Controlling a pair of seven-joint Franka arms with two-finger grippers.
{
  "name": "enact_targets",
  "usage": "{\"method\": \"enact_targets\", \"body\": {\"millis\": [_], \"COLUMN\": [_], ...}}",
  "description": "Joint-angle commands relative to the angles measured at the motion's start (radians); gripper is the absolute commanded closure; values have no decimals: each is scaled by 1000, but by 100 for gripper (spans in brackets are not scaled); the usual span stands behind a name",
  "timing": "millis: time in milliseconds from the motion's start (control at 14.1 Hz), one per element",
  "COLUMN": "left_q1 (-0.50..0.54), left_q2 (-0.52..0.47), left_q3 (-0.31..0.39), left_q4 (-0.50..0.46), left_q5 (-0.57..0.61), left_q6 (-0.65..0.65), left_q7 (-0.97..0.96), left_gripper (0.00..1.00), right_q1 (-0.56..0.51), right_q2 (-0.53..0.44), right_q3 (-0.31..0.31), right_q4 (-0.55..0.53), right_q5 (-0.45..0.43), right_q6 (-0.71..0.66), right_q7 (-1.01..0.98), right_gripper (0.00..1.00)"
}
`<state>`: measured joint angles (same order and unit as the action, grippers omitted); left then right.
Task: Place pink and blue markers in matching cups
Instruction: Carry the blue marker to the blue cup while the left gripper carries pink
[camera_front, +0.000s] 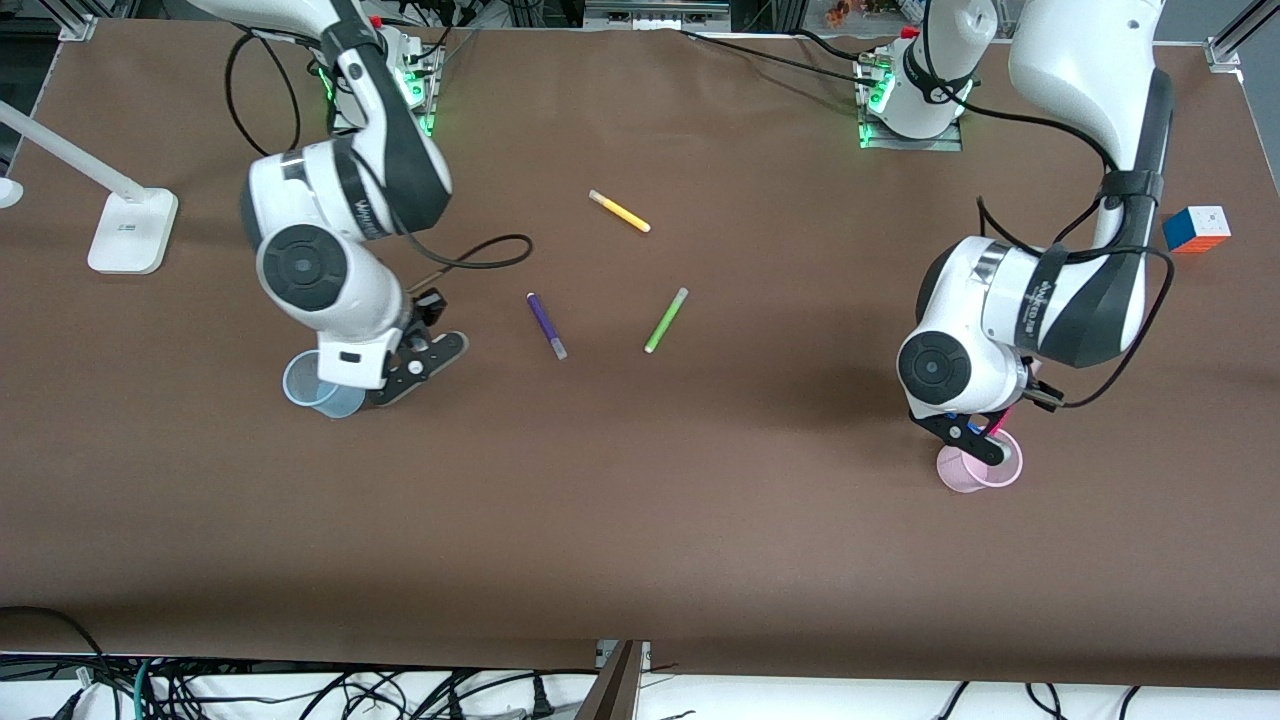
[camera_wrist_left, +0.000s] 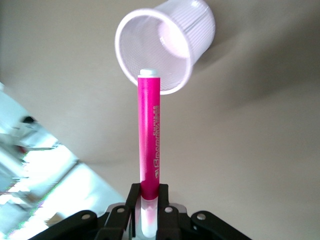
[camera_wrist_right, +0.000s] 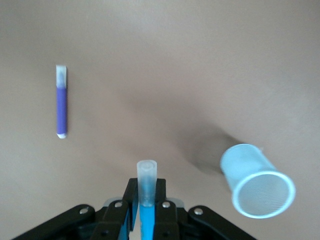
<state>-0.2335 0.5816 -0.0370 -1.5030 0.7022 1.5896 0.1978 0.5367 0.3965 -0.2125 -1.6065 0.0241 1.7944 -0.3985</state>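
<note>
My left gripper (camera_front: 985, 432) is shut on the pink marker (camera_front: 1003, 420) and holds it over the pale pink cup (camera_front: 980, 468), near the left arm's end of the table. In the left wrist view the pink marker (camera_wrist_left: 149, 135) stands out from the gripper (camera_wrist_left: 149, 192) with its tip at the rim of the pink cup (camera_wrist_left: 195, 25). My right gripper (camera_front: 425, 360) hangs beside the pale blue cup (camera_front: 318, 385). In the right wrist view the gripper (camera_wrist_right: 146, 192) is shut on the blue marker (camera_wrist_right: 146, 182), grey cap outward, and the blue cup (camera_wrist_right: 252, 175) stands off to one side.
A dark purple pen (camera_front: 546, 325), a lime green pen (camera_front: 665, 320) and a yellow pen (camera_front: 620, 211) lie mid-table. The purple pen also shows in the right wrist view (camera_wrist_right: 61, 102). A colour cube (camera_front: 1196, 228) sits near the left arm. A white lamp base (camera_front: 132, 230) stands at the right arm's end.
</note>
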Motion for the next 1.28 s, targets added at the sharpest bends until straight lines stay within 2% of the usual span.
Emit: {"method": "enact_targets", "body": {"millis": [0,213,356,498,569,640,853,924,996,1209], "left_q1": [-6,-7,-9,-26,-18,-15,-9,-15,-13,-13], "left_q2": [44,104,119,132,135,136,155,155,153,142], "left_q3": [-4,-4,-6,-6,-7,-7,-7,-7,-7,-17], "left_q4": [27,24,26,26,23,18,24,24,26,32], "left_q5": [132,281,301,306,304,289,298,298,296,281], "left_q6": [-11,-11,-10,-10,4,22,27,27,29,29], "left_q7": [68,69,68,58,60,57,52,51,51,52], "left_gripper": [91,91,91,90,86,75,68,53,1,0], "right_q1": [-4,-10,-17,-61,-96,-118,-176,-204,-222,-289], "right_q2": [-18,-18,-18,-16,-12,-8,-7,-1,7,39], "right_q3": [-36,-120,-160,-185,-185,-185,-185,-185,-185,-185], "right_q4": [0,-3,-4,-6,-12,-15,-18,-21,-27,-47], "right_q5": [31,153,192,290,325,359,433,463,491,562], "right_q6": [-23,-23,-29,-52,-56,-73,-124,-141,-151,-159], "right_q7": [-178,-406,-534,-690,-785,-862,-992,-1044,-1109,-1324], "right_gripper": [93,93,93,93,93,93,93,93,93,93]}}
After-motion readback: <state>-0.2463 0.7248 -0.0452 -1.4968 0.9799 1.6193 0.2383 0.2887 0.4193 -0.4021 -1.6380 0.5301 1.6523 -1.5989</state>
